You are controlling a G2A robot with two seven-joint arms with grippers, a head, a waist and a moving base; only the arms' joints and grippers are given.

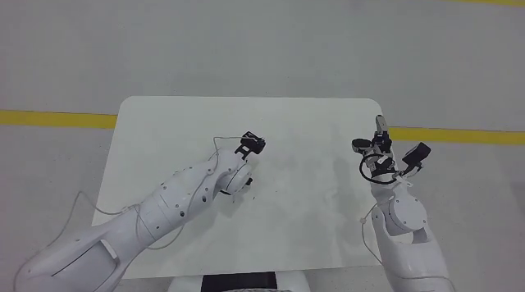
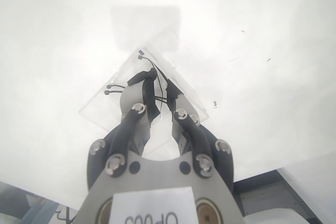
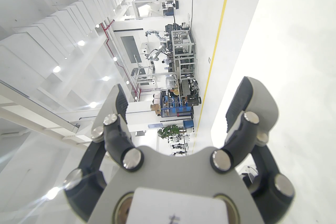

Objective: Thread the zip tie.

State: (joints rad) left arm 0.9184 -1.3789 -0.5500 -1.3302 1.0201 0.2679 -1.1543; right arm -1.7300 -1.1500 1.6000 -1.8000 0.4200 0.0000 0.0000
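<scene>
Several black zip ties lie on a clear flat tray on the white table. My left gripper points down onto the tray near the table's middle. Its fingers stand a narrow gap apart, and thin zip tie strands run between them. I cannot tell whether the pads touch the strands. Two zip tie heads lie just beyond the fingertips. My right gripper is raised at the table's right edge, facing away from the table, open wide with nothing in it.
Small dark specks dot the table beyond the tray. A yellow floor line runs behind the table on both sides. The table's near edge lies well behind my left wrist.
</scene>
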